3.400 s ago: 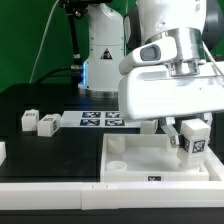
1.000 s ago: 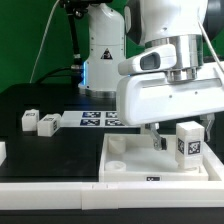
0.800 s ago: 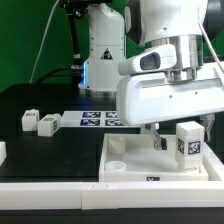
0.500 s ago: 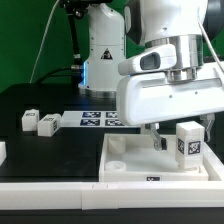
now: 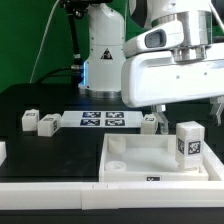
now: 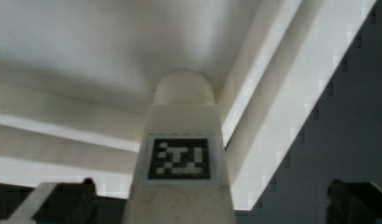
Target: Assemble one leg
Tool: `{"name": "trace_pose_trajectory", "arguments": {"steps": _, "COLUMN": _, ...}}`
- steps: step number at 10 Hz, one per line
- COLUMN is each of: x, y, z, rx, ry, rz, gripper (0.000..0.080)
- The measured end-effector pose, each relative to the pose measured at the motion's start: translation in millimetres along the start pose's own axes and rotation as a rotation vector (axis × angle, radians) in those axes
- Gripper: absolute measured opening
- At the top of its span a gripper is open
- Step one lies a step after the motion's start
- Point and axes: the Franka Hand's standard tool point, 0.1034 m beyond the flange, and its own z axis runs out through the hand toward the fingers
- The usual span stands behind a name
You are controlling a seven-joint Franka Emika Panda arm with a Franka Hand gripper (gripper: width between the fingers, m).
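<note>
Hanging over the near corner of the white tray [image 5: 140,160], my gripper [image 5: 189,117] is spread wide and has nothing in it. One leg [image 5: 188,143] stands straight up in that corner, on the exterior view's right, just under my fingers. It is a small white plastic block, smooth, with a black-and-white square tag [image 6: 181,158] on its face. Its foot looks rounded in the wrist view. There my two dark fingertips [image 6: 63,200] sit one on each side of the leg with a gap on both sides, so I am not touching it. I cannot tell if its foot is pushed down into the tray. The tray is a big flat square with a raised rim and round sockets in its corners. Behind the rim lie the marker board [image 5: 100,120] and another leg [image 5: 150,122], close to one of my fingers. Two more legs [image 5: 47,124] lie well apart from me on the black table [image 5: 60,150], with open room around them.
</note>
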Motion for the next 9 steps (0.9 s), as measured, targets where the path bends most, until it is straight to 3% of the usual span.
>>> {"name": "trace_pose_trajectory", "arguments": {"steps": 2, "x": -2.8, "y": -2.3, "z": 1.4, "rx": 0.005, "ry": -0.025, "rz": -0.001, "gripper": 0.0649}}
{"name": "trace_pose_trajectory", "arguments": {"steps": 3, "x": -11.4, "y": -6.8, "z": 3.1, "rx": 0.019, "ry": -0.121, "rz": 0.013, "gripper": 0.0649}}
{"name": "trace_pose_trajectory", "arguments": {"steps": 4, "x": -9.1, "y": -11.8, "z": 1.9, "rx": 0.032, "ry": -0.212, "rz": 0.024, "gripper": 0.0649}}
{"name": "trace_pose_trajectory", "arguments": {"steps": 5, "x": 1.9, "y": -11.2, "z": 3.7, "rx": 0.026, "ry": -0.162, "rz": 0.025, "gripper": 0.0649}}
{"name": "trace_pose_trajectory", "arguments": {"steps": 9, "x": -1.3, "y": -6.6, "z": 12.1, "rx": 0.030, "ry": -0.167, "rz": 0.003, "gripper": 0.0649}}
